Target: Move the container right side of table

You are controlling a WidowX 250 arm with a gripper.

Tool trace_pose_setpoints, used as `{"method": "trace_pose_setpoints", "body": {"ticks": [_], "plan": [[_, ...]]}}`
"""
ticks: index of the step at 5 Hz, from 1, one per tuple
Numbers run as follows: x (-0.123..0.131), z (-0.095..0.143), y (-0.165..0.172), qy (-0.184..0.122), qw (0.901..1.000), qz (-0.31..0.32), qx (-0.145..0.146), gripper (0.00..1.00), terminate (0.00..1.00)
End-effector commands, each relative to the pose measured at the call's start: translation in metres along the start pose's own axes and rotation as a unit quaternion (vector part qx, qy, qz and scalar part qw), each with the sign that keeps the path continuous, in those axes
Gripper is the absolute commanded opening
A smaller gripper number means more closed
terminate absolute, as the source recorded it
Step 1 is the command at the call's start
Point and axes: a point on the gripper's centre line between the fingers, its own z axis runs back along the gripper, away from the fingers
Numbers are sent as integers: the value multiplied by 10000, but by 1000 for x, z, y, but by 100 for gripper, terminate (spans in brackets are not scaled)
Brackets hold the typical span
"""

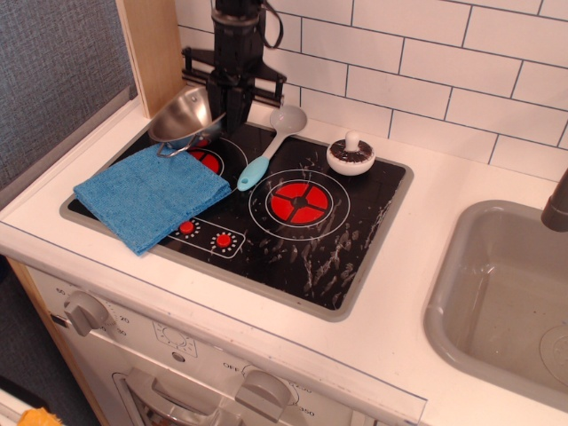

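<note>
The container (182, 116), a shiny steel bowl with thin wire loop handles, is at the back left of the black cooktop (302, 253) over the left red burner. It is tilted, with its right rim raised. My gripper (224, 108) comes straight down from above and is shut on that right rim. The lower left wire handle hangs close to the blue cloth (149, 195). The white countertop (435, 222) runs to the right toward the grey sink (501, 297).
A spoon (269, 147) with a grey bowl and a blue handle lies on the cooktop just right of the gripper. A white knobbed piece (351, 156) stands at the back of the cooktop. A wooden side panel (153, 49) and the tiled wall stand close behind the container.
</note>
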Motion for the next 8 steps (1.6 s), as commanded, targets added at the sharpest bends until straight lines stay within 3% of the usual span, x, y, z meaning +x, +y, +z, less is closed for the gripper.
{"method": "trace_pose_setpoints", "body": {"ticks": [1, 2, 3, 5, 7, 8], "plan": [[-35, 105, -59, -1378, 9877, -710, 210, 0, 0], [-78, 101, -102, -1320, 9854, -1075, -10, 0, 0], [-105, 78, -131, -1147, 9846, -1320, 23, 0, 0], [-117, 35, -147, -565, 9851, -1606, 248, 0, 0], [-118, 11, -154, -251, 9841, -1731, 309, 0, 0], [-119, 15, -154, -269, 9847, -1699, 282, 100, 0]]}}
